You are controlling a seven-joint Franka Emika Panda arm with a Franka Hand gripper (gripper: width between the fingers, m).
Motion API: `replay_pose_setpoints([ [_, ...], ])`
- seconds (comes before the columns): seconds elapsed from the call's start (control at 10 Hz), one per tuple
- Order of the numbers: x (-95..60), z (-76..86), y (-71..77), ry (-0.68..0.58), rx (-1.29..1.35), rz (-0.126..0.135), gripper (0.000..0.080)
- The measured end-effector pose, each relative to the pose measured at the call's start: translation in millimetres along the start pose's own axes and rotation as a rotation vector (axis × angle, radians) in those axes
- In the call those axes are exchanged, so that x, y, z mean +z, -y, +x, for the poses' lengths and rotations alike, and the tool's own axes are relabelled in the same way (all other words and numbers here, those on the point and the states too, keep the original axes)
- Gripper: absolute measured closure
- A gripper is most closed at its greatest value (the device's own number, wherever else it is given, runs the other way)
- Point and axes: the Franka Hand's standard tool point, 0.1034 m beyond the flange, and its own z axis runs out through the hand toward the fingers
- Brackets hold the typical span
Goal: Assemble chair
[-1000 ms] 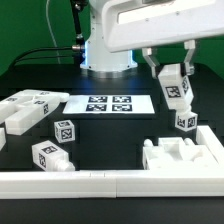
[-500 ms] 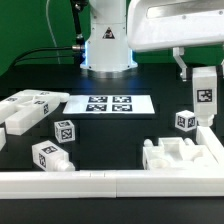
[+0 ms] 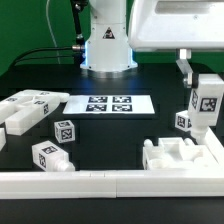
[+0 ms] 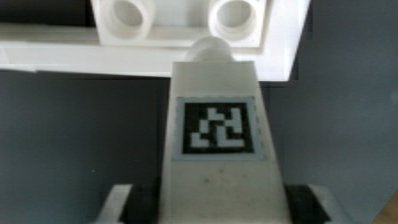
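I read the gripper (image 3: 198, 84) clamped on the white tagged plastic chair leg (image 3: 207, 103). The leg's long axis is vertical, its tip above the white blocky seat panel (image 3: 178, 156), between two round sockets (image 4: 235, 15).

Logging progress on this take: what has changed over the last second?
The gripper, shut on a leg, carried it toward the exterior view's right, keeping it at about the same height. Nothing was let go. The panel, the small tagged block beside it, the loose parts at the exterior view's left and the marker board stayed put.
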Motion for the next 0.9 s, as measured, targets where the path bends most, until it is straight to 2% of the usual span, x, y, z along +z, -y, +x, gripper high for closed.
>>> replay_pose_setpoints([
  [0.3,2.9,-1.8,0.1,0.004,0.009,0.004,0.0515],
  [0.4,9.6,-4.2,0.9,-0.015,0.011,0.012,0.0515],
  [0.6,16.3,-7.8,16.2,-0.023,-0.002,0.022,0.0515],
  [0.9,26.4,-13.9,25.6,-0.02,-0.017,0.027,0.0515],
])
